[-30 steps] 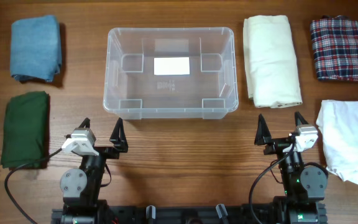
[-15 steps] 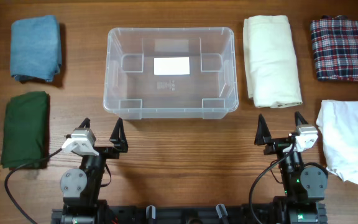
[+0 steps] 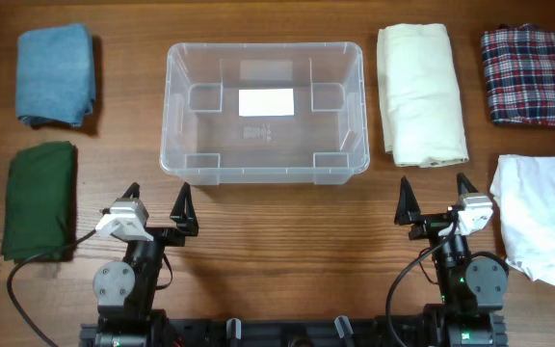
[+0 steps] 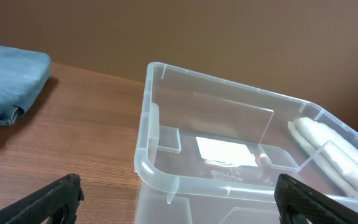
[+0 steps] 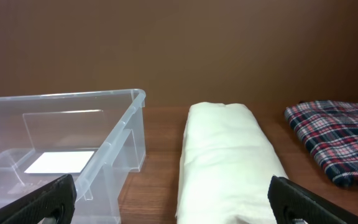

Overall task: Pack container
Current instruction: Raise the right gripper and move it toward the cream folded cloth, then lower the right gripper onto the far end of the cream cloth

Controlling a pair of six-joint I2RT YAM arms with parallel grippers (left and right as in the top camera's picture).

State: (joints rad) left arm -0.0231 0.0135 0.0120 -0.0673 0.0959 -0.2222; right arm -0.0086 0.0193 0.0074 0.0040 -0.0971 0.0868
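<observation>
The left gripper (image 3: 157,193) has its fingers spread wide, and the right gripper (image 3: 433,188) has them spread wide too. The container (image 3: 171,106) stands on the table (image 3: 277,222) ahead of both pairs of fingers, a little right of the left pair and left of the right pair. A green cloth (image 3: 39,200) lies left of the left fingers. A cream cloth (image 3: 420,93) lies straight ahead of the right fingers, and a white cloth (image 3: 540,220) lies just beside them on the right.
</observation>
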